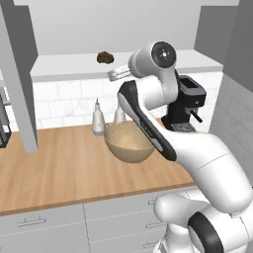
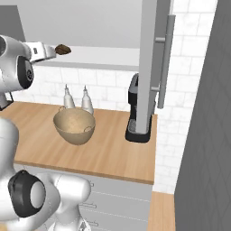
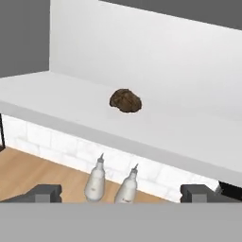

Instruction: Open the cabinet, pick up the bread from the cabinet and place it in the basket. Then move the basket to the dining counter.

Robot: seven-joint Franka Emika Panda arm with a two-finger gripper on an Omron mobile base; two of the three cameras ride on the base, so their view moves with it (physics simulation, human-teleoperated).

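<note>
The cabinet stands open, and its white shelf carries the bread, a small dark brown lump. My gripper is open and empty. It hovers just in front of the shelf edge, a short way from the bread, without touching it. Below, the tan basket rests on the wooden worktop. The dining counter is out of view.
Two white bottles stand behind the basket against the tiled wall. A black coffee machine sits to the right. The open cabinet doors hang at each side. Grey drawers run below.
</note>
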